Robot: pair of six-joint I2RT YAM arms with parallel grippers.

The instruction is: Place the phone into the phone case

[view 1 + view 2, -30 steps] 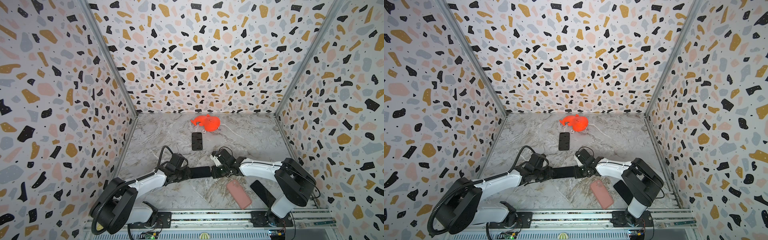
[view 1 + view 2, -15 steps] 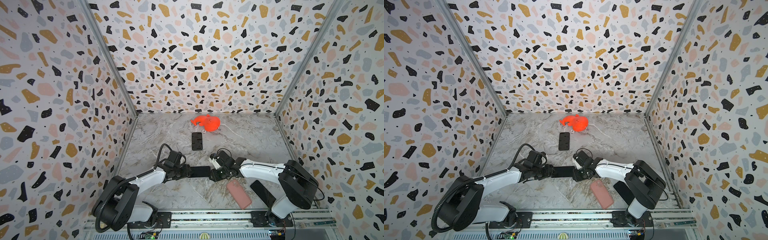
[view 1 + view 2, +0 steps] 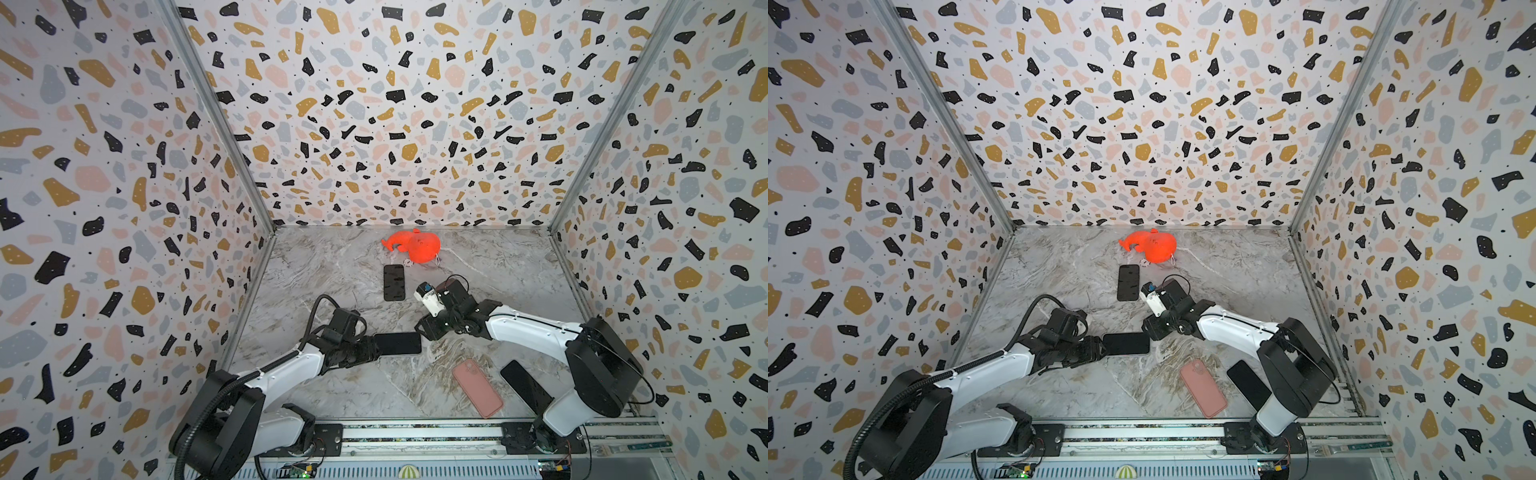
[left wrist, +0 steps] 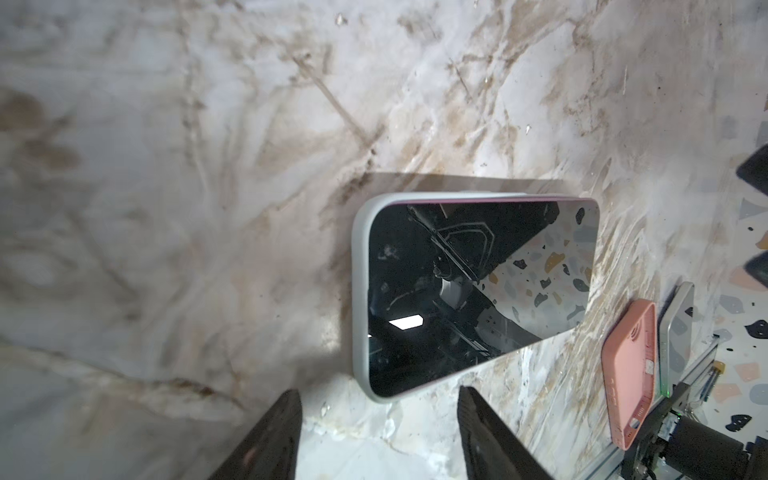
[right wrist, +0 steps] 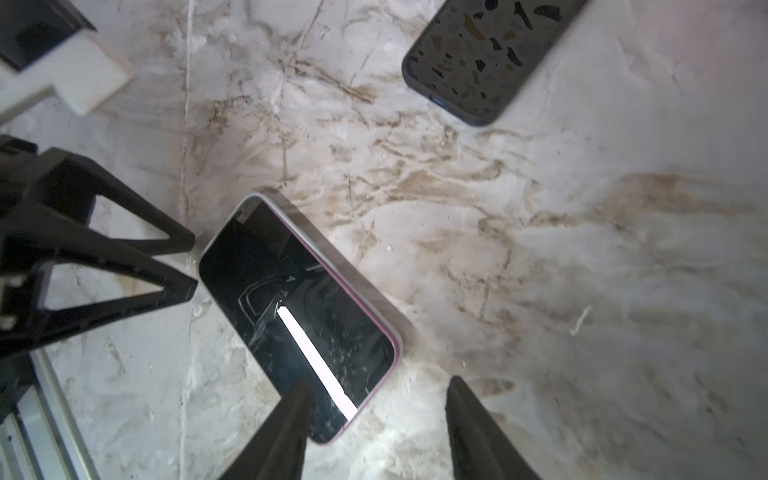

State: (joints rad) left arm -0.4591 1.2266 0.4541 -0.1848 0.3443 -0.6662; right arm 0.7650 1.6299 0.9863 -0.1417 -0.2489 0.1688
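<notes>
A marble-patterned table (image 3: 332,270) inside a speckled-walled booth, seen from above, with two robot arms reaching toward each other near the front. Between them a phone (image 3: 397,343) lies flat, screen up, its long side running left to right; it is clear in both top views (image 3: 1126,343). In the left wrist view a pale phone case (image 4: 359,291) wraps the dark screen's edge, with a thin pink line between the two. The left gripper (image 3: 370,349) is low at the phone's left short end, its two black fingers spread moderately apart with nothing between them and their tips just short of the phone. The right gripper (image 3: 419,328) is at the phone's far right corner, also parted and gripping nothing. In the right wrist view one of its fingers (image 5: 291,415) overlaps the phone's near long edge, and whether it touches cannot be told. Nearer the front right lie a pink case (image 3: 477,388) and, just beside it, a dark phone (image 3: 525,388). Further back are another dark phone (image 3: 394,282) and an orange toy (image 3: 415,245).
</notes>
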